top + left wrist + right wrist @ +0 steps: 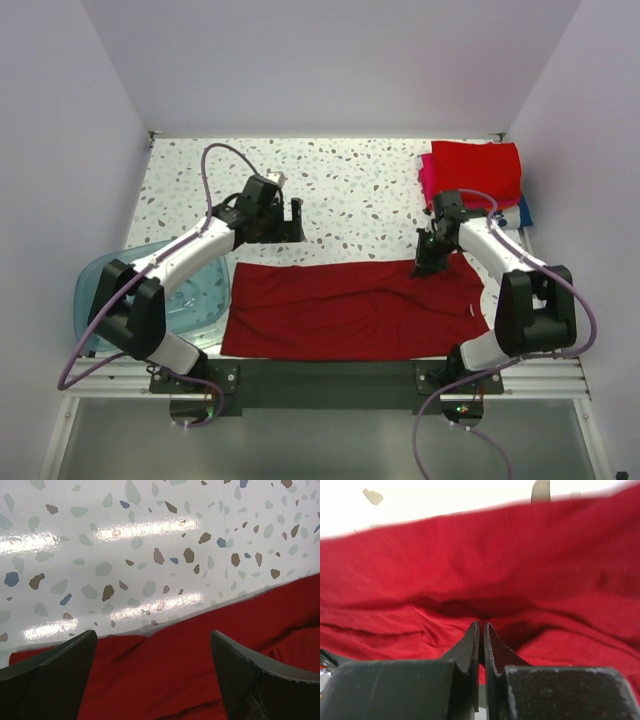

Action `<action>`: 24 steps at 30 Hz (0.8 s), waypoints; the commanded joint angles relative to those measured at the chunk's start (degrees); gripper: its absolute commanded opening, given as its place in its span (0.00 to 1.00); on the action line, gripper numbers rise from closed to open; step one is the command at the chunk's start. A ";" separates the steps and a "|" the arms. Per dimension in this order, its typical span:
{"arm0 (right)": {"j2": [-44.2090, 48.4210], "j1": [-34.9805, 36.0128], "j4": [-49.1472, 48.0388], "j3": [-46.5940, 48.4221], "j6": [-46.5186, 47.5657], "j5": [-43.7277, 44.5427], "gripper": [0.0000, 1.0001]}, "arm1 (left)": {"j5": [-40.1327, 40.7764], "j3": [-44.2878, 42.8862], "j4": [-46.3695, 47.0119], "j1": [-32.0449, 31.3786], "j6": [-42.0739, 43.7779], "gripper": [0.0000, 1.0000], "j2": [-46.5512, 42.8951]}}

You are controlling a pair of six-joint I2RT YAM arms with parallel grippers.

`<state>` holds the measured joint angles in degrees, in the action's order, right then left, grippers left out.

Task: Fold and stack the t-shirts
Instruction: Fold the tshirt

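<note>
dark red shirt [350, 310] long axis L-R by near edge | R gripper [432, 262] narrow, empty above R part of shirt | L gripper [290, 222] wide, just past far edge

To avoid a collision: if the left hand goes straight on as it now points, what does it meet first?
Probably the far edge of the dark red t-shirt, right ahead of the open left hand; depth is unclear, so perhaps the table just beyond.

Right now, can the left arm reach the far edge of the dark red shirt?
Probably yes: the left gripper hangs open just beyond the far edge of the shirt, with only bare table between them.
</note>
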<state>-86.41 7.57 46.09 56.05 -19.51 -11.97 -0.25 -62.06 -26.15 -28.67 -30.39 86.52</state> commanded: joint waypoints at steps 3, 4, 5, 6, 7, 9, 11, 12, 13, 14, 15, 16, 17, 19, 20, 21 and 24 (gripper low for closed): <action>7.11 1.04 3.13 -5.06 -1.85 -1.30 0.00 | -0.19 -1.31 1.63 -0.25 0.95 1.00 0.93; 7.92 1.21 3.31 -5.77 -2.37 -1.48 0.00 | 0.07 -1.31 1.37 -0.25 0.95 1.00 1.10; 8.80 1.30 3.74 -6.39 -2.55 -1.57 0.01 | 0.08 -1.31 1.19 -0.25 0.86 1.00 1.19; 10.54 1.39 3.84 -7.70 -2.81 -1.74 0.01 | 0.08 -1.22 1.02 -0.25 0.95 1.00 1.46; 11.26 1.48 3.92 -8.32 -3.08 -2.44 0.01 | 0.08 -1.22 0.84 -0.25 0.86 1.00 1.63; 12.75 1.65 3.92 -9.90 -3.52 -3.06 0.03 | 0.16 -1.22 0.75 -0.25 0.95 1.00 1.98; 14.51 2.09 4.10 -11.22 -4.22 -3.59 0.05 | 0.16 -1.13 0.75 -0.25 0.95 1.00 2.25; 15.04 2.36 4.10 -11.58 -4.40 -3.76 0.05 | 0.16 -1.22 0.75 -0.25 0.95 1.00 2.51; 16.00 2.62 4.10 -11.93 -4.83 -3.94 0.06 | 0.16 -1.22 0.84 -0.25 1.12 1.00 2.69; 16.36 2.71 4.27 -12.63 -5.01 -4.55 0.08 | 0.08 -1.22 0.84 -0.25 1.21 1.00 2.86; 16.80 3.06 4.28 -13.07 -5.28 -4.73 0.09 | 0.16 -1.22 0.67 -0.25 1.21 1.00 3.13; 17.15 3.58 4.28 -13.33 -5.71 -4.99 0.10 | 0.08 -1.22 0.49 -0.25 1.30 1.00 3.30; 18.02 3.94 4.45 -13.95 -5.98 -5.34 0.15 | 0.16 -1.13 0.31 -0.25 1.30 1.00 3.39; 18.82 4.55 4.80 -14.56 -6.33 -6.22 0.22 | 1.55 -0.96 -0.21 -0.25 1.56 1.00 3.57; 19.61 4.56 5.59 -14.83 -6.33 -7.10 0.29 | 2.44 -0.87 -0.39 -0.25 1.56 1.00 3.65; 19.88 4.90 6.12 -14.66 -6.42 -7.45 0.32 | 2.88 -0.78 -1.00 -0.25 1.56 1.00 3.74; 21.19 4.91 8.23 -13.69 -5.89 -8.68 0.46 | 4.64 -0.52 -2.41 -0.25 1.48 1.00 3.92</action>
<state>-67.33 12.19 51.13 41.45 -24.95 -17.32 1.83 -62.04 -27.33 -28.67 -30.35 90.24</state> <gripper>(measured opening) 0.427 0.997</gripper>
